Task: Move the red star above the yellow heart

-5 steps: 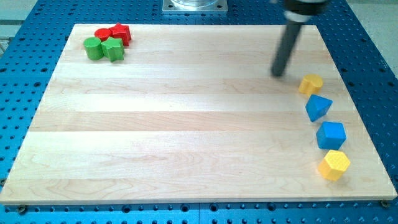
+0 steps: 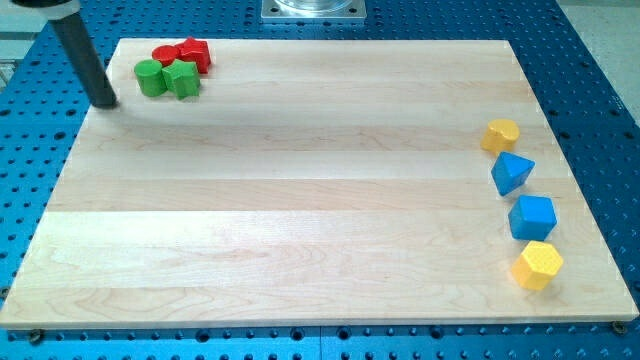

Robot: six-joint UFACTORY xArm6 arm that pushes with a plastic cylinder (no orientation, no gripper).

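The red star (image 2: 196,54) lies at the board's top left, touching a red cylinder and a green star (image 2: 182,78), with a green cylinder just beyond them. The yellow heart (image 2: 500,134) lies far off at the view's right edge. My tip (image 2: 104,102) rests on the board's left edge, just left of and slightly below the green cylinder, apart from it.
Below the yellow heart, down the right edge, lie a blue triangular block (image 2: 512,173), a blue cube (image 2: 532,217) and a yellow hexagonal block (image 2: 537,265). The wooden board (image 2: 300,200) sits on a blue perforated table.
My tip has swept from the board's upper right, near the yellow heart, across to the far left beside the green cylinder. No block has moved.
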